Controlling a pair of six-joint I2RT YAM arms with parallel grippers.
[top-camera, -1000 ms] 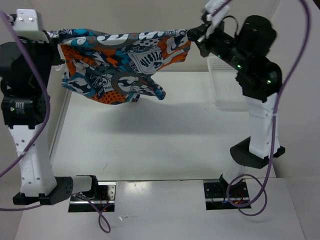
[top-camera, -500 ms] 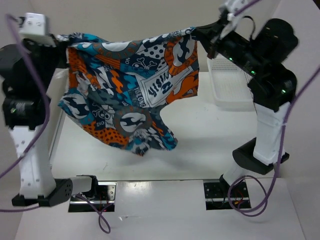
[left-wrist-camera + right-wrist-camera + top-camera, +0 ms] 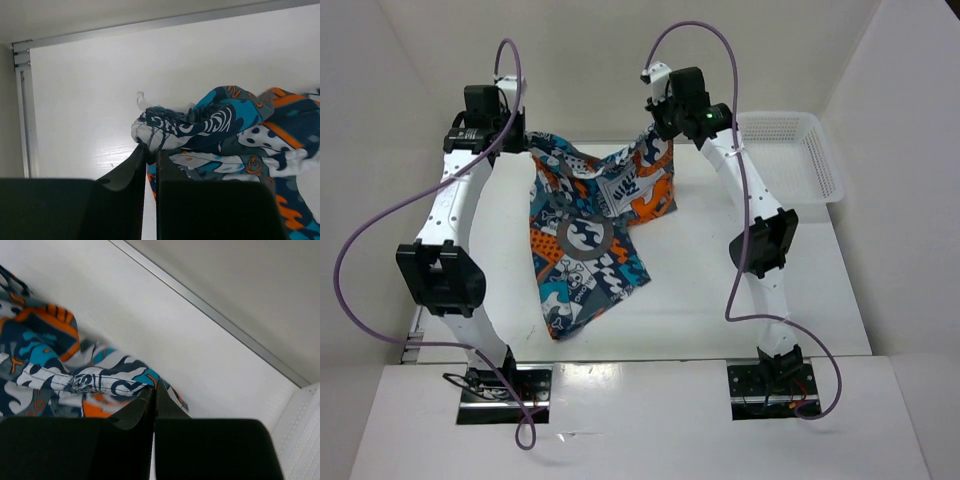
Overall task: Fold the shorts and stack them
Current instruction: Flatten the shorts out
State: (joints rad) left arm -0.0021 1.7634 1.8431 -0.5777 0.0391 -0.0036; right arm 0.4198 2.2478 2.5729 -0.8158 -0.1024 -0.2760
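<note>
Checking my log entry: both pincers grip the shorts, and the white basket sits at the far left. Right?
No: the white basket sits at the far right, as the top external view shows. The left pincer and right pincer do both grip the shorts.

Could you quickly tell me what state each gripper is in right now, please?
Left gripper: closed, pinching an edge of the shorts.
Right gripper: closed, pinching another edge of the shorts.
</note>
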